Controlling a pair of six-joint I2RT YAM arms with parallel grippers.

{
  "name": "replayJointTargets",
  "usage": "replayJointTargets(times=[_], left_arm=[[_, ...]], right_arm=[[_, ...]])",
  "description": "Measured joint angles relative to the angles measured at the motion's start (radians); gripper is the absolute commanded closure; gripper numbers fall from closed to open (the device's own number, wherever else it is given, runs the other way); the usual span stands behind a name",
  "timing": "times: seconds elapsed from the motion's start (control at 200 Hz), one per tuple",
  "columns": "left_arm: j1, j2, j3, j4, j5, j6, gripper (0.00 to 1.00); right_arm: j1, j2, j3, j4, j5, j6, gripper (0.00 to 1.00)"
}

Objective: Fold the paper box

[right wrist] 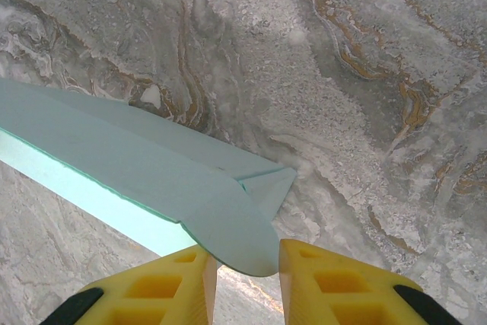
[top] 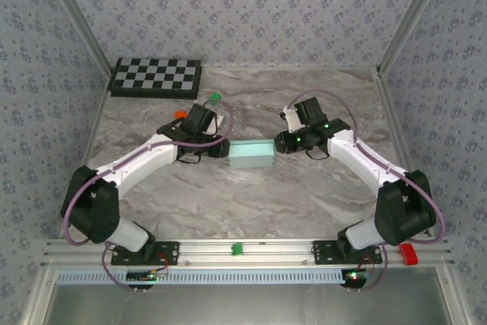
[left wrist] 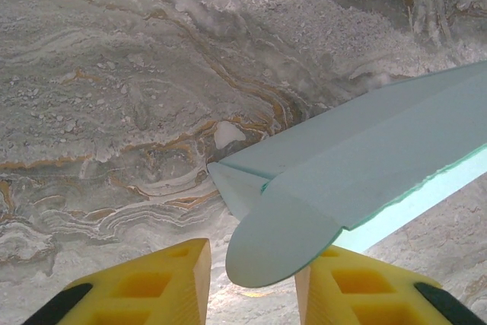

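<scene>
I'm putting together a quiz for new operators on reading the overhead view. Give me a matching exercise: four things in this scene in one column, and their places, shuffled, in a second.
Things:
1. paper box
2. checkerboard
3. red block
4. orange block

Places:
A. far left corner of the table
B. right end of the near rail
C. centre of the table
D. beside the left arm, on the far side of its wrist

Pairs: 1-C, 2-A, 3-B, 4-D
</scene>
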Motion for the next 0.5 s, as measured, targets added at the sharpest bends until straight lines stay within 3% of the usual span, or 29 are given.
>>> replayJointTargets(times=[0.5], left_arm=[[0.0, 0.0, 0.0, 0.008, 0.0, 0.0, 0.64]], right_arm=[[0.005, 0.005, 0.0, -0.001, 0.0, 0.0, 0.67]])
